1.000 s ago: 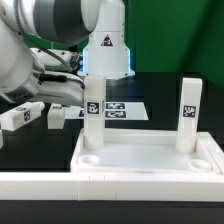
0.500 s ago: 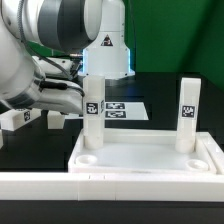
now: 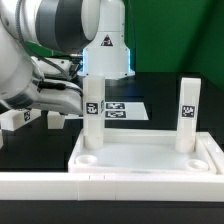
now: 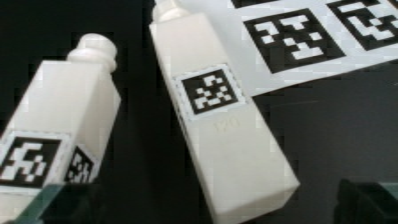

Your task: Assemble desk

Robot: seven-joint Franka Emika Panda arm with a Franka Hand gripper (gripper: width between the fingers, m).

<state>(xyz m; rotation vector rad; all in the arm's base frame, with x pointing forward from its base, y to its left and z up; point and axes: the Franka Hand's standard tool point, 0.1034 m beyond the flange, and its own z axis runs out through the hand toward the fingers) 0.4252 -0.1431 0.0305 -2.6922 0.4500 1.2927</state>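
**A:** Where is the top?

**B:** The top [image 3: 150, 158] lies flat at the bench's [image 3: 160, 92] near edge, just behind the wall [image 3: 110, 186].

**A:** What's in its sockets?

**B:** Two legs stand upright. One leg [image 3: 92, 118] is in the far corner socket on the exterior view's left. The other leg [image 3: 188, 115] is in the far corner socket on the exterior view's right. A near corner socket [image 3: 88, 158] shows as an open round.

**A:** And the remaining legs?

**B:** Two lie loose on the bench, toward its edge at the exterior view's left, well apart from the top. The wrist view looks down on them: a loose leg [image 4: 222, 110] and its neighbour [image 4: 63, 115] lie side by side, tags up, with a strip of bench between them. The marker board [image 4: 302, 40] is just beside the first. Whether they touch, I can't tell.

**A:** The jaws?

**B:** Spread wide, pinching nothing. The arm [image 3: 50, 40] hangs over the loose legs.
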